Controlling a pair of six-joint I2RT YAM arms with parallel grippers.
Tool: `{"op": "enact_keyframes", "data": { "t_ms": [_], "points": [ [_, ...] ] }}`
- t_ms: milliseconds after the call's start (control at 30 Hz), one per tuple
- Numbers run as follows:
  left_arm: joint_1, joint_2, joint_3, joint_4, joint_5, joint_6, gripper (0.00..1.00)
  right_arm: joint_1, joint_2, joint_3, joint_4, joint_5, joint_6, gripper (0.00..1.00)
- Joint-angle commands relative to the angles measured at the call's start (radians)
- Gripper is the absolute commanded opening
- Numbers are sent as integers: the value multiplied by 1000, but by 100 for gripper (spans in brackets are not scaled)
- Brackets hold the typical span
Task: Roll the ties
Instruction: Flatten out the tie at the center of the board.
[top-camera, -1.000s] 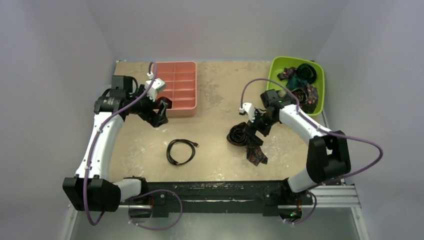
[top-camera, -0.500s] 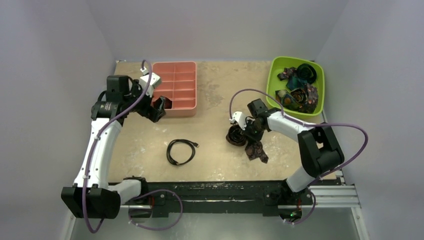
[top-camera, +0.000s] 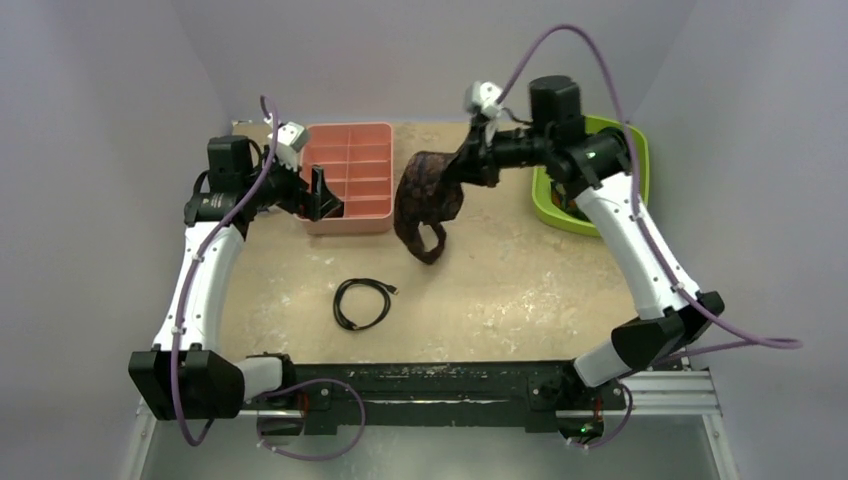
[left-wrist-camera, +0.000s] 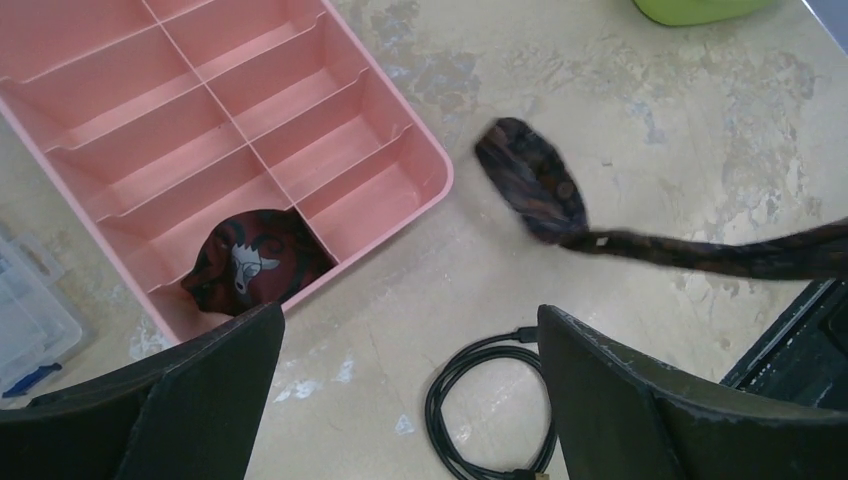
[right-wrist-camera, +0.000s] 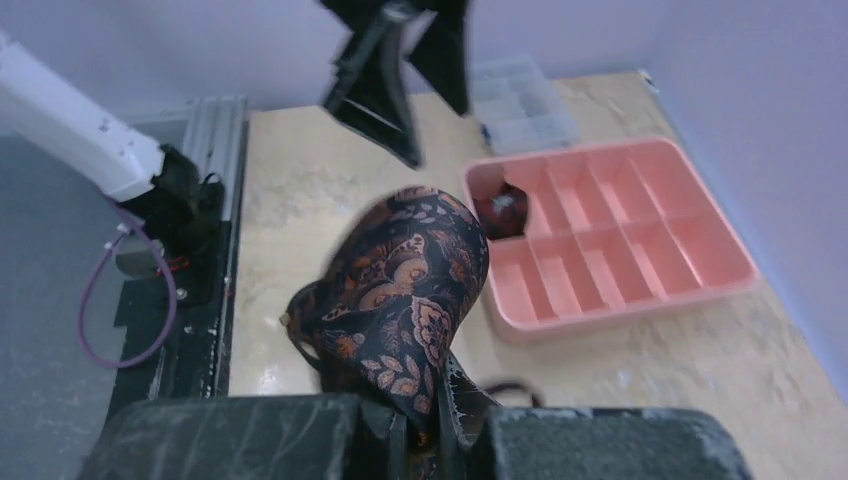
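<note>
Half a second ago the right gripper (top-camera: 466, 168) was low over the table (top-camera: 500, 290), right of centre, on the dark brown-maroon patterned fabric necktie (top-camera: 424, 196). Now that arm is raised and stretched toward the back. The necktie hangs in a loose fold in the air, between the pink plastic divided tray (top-camera: 352, 228) and the lime-green plastic bin (top-camera: 557, 212). The spot where it lay is bare. The left gripper (top-camera: 321, 194) has shifted only a little and sits at the tray's near left corner. The thin black cable loop (top-camera: 361, 303) lies where it lay before, on the table in front of the tray.

The overhead view cannot show us the right jaws' grip. The right wrist view does: they are clamped together on the necktie, whose orange-flowered cloth bulges out above them.

The left wrist view shows the left jaws wide apart with nothing between them. It also shows a rolled dark red fabric tie with a white figure (left-wrist-camera: 250, 266), sitting in the tray's near corner compartment; from above the left gripper hides that compartment. In the same view the hanging necktie is a blurred dark strip coming in from the right, with a loop at its end over the table just beside the tray. Both wrist views also catch a clear plastic compartment box (left-wrist-camera: 30, 322) beside the tray. We cannot find it in the overhead view.
</note>
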Motion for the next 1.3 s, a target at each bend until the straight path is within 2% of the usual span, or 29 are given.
{"op": "enact_keyframes", "data": {
  "t_ms": [0, 67, 100, 300, 467, 600, 800, 900, 1067, 1167, 1267],
  "points": [
    [-16, -50, 14, 5, 81, 81, 96, -285, 51, -18, -208, -101, 127, 0],
    [-43, -83, -30, -27, 73, 183, 95, -383, 62, -93, -407, 13, -119, 0],
    [-67, -104, -61, -31, 63, 218, 95, -422, 45, -174, -447, 78, -232, 0],
    [-175, -147, -185, -46, 13, 375, 92, -610, -141, -690, -437, 561, -668, 0],
    [-286, -143, -286, -3, -58, 484, 89, -647, -320, -870, -474, 690, -904, 0],
    [-342, -80, -353, 69, -106, 576, 88, -658, -349, -950, -437, 734, -943, 0],
    [-451, 95, -334, 277, -229, 656, 78, -690, -288, -871, -460, 667, -871, 0],
    [-506, 216, -256, 336, -275, 721, 74, -702, -265, -831, -464, 649, -843, 0],
    [-564, 410, -90, 382, -341, 705, 63, -741, -238, -729, -490, 606, -795, 0],
    [-575, 477, -19, 432, -416, 625, 63, -757, -239, -679, -505, 585, -784, 0],
    [-578, 551, 73, 398, -501, 591, 64, -759, -240, -657, -510, 569, -768, 0]
  ]
}}
